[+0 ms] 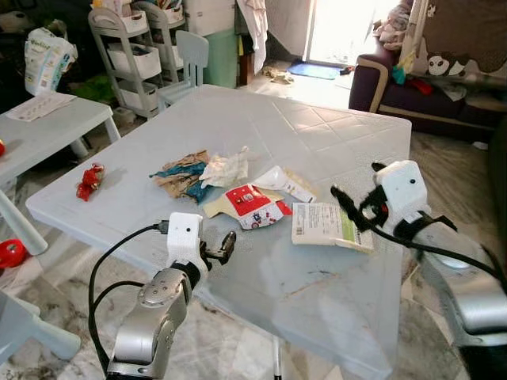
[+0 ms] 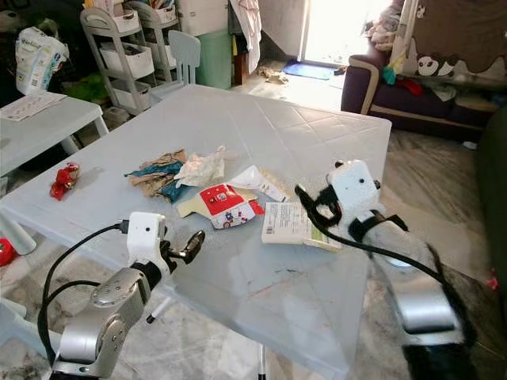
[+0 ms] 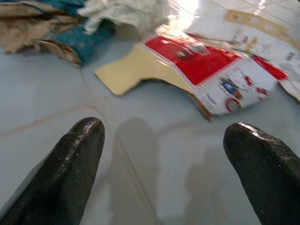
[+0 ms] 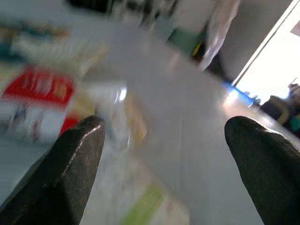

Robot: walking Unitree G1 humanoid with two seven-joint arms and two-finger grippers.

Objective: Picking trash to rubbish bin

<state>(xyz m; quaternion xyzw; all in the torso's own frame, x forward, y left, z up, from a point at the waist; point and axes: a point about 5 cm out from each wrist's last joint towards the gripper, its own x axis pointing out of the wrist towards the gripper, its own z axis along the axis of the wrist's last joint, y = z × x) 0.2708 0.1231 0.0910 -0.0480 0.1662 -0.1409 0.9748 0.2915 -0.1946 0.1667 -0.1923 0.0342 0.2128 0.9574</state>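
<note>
A Unitree G1 leans over a pale plastic table point(image 1: 333, 127) strewn with litter, both arms raised for the pick-up stage of a clear-away job. The left gripper point(image 1: 222, 248) hovers just above the tabletop near the red-and-white wrapper point(image 1: 255, 204), its two black fingers point(image 3: 70, 159) spread wide with bare table between them. The right gripper point(image 1: 352, 207) hangs over the near end of the white-and-green packet point(image 1: 329, 226), which lies just to the robot's right of the wrapper; its fingers too stand apart, gripping nothing. Beyond the wrapper lie a crumpled tissue point(image 1: 224, 168) and a heap of brown and teal paper point(image 1: 181, 174). By appearances, nothing has been lifted yet; the next move calls for lowering onto a flat piece and pinching an edge. No rubbish bin can be made out
</note>
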